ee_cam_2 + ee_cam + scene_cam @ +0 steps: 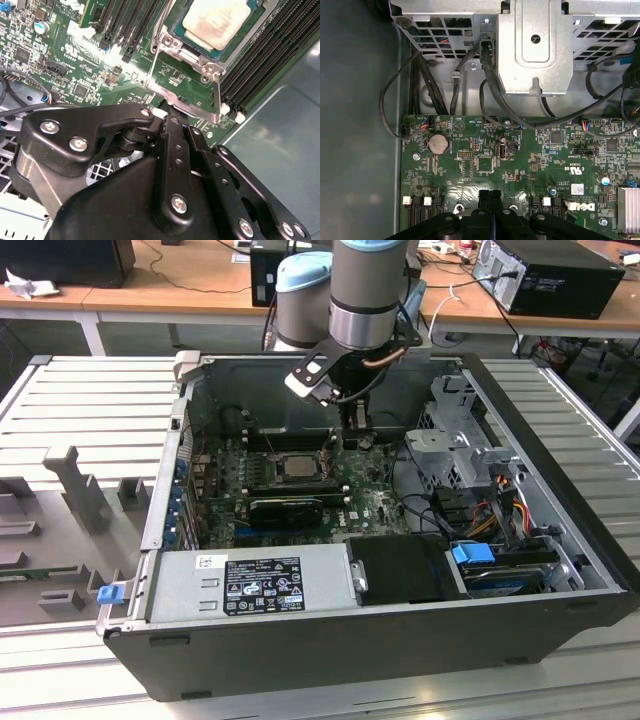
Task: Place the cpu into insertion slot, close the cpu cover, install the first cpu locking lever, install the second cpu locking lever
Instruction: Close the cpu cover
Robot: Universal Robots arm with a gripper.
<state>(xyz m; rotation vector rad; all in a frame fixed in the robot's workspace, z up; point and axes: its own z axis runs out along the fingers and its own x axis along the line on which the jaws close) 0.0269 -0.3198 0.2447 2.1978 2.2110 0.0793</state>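
- The arm reaches down into an open computer case [330, 640], with its gripper [356, 430] low over the green motherboard [530, 165].
- Both wrist views show the two black fingers [485, 200] pressed together with nothing between them.
- The cpu [215, 20] lies flat in its socket, pale face up, with the cpu cover [175, 47] down around it as a grey metal frame.
- In the second wrist view the fingertips sit just beside the socket's bright metal edge [185, 102]; whether they touch it cannot be told.
- In the exterior view the gripper stands toward the exterior view's right of the cpu.
- A silver drive cage [535, 45] and black cables [490, 85] flank the board.
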